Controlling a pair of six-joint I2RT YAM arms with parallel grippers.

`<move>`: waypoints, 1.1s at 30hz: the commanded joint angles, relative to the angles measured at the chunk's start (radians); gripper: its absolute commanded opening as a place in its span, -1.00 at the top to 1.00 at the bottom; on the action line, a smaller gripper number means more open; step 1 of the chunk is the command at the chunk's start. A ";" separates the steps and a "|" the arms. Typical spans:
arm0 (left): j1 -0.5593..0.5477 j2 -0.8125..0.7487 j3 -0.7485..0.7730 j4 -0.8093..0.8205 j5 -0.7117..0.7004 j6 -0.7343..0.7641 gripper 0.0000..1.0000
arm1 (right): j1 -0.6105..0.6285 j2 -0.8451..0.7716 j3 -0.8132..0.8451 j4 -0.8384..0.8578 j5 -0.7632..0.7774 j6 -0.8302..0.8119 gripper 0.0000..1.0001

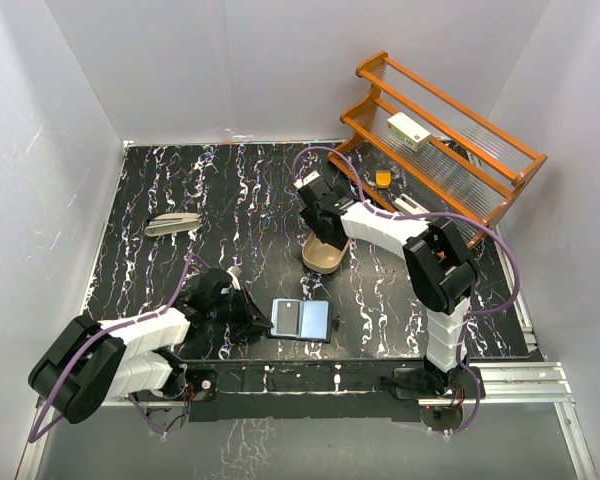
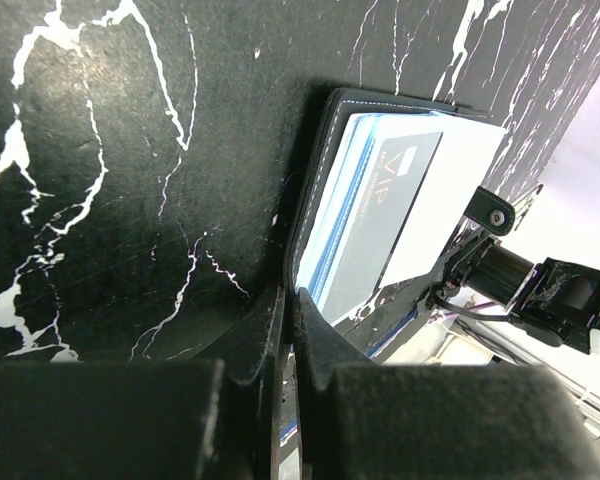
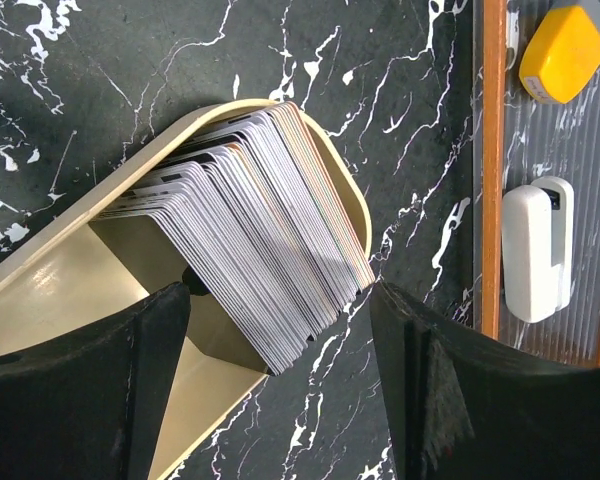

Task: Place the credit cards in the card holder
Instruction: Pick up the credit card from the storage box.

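The card holder (image 1: 301, 320), a black bifold wallet, lies open near the table's front edge, blue-grey inner faces up. A dark card (image 2: 385, 215) lies on its inside over a pale card (image 2: 448, 195). My left gripper (image 1: 261, 322) is shut on the card holder's (image 2: 315, 180) left edge, its fingertips (image 2: 292, 305) pinched together there. Several credit cards (image 3: 265, 250) stand fanned on edge in a cream oval-ended tray (image 3: 60, 300). My right gripper (image 3: 280, 375) hangs open just above them, one finger over the tray, the other over the table. In the top view it (image 1: 325, 232) is over the tray (image 1: 325, 262).
A wooden rack (image 1: 500, 150) stands at the back right, holding a white box with a red mark (image 1: 410, 131), a yellow object (image 3: 565, 50) and a white device (image 3: 536, 245). A grey stapler-like object (image 1: 172, 223) lies at the left. White walls enclose the table.
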 commanded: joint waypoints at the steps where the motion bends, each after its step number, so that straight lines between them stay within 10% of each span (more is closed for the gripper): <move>1: -0.005 0.021 -0.012 -0.026 -0.005 0.023 1.00 | -0.012 0.026 0.056 0.034 0.049 -0.051 -0.42; 33: -0.005 0.029 -0.007 -0.028 -0.005 0.018 1.00 | -0.024 0.015 0.054 0.027 0.082 -0.066 0.32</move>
